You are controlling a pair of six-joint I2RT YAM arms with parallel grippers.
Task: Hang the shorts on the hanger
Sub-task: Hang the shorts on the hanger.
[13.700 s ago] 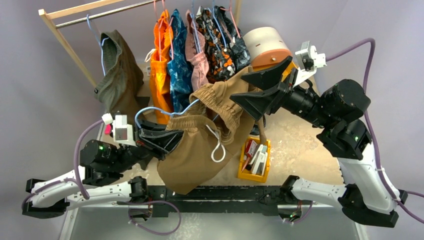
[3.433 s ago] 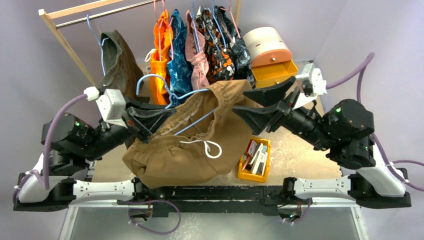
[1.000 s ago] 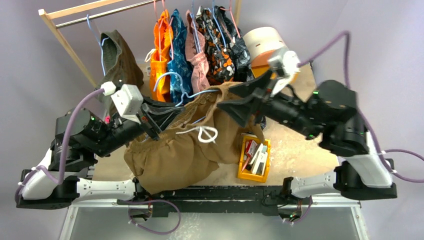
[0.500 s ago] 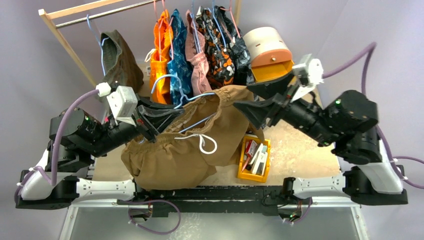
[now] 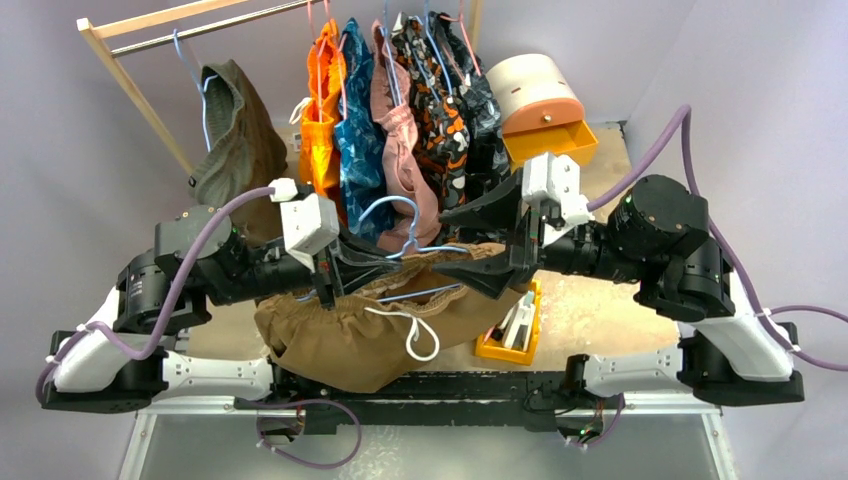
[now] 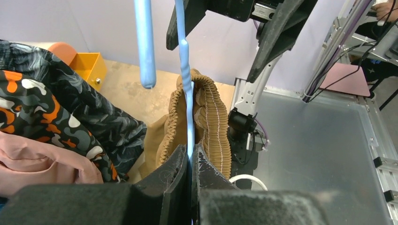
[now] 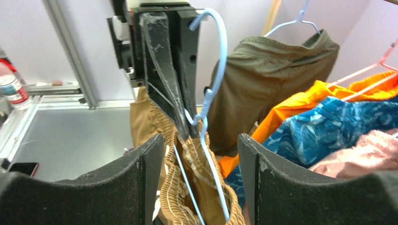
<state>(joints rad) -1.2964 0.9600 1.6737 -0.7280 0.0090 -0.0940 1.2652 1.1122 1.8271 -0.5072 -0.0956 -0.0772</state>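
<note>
The left gripper (image 6: 191, 152) is closed tight on the hanger (image 6: 184, 51); the right gripper (image 7: 201, 138) stands wide, open toward the hanger above the shorts (image 5: 340, 340).

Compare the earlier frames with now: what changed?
The left gripper carried the hanger right, toward the middle; the right gripper swung left to meet it, jaws open toward the hanger above the shorts. Unchanged: left grip on the hanger, clothes on the rack, yellow bin.

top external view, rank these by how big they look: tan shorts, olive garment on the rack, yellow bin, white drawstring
1. tan shorts
2. olive garment, clearly smaller, though it hangs further back
3. yellow bin, partly hidden, so its full size is unsure
4. white drawstring
</note>
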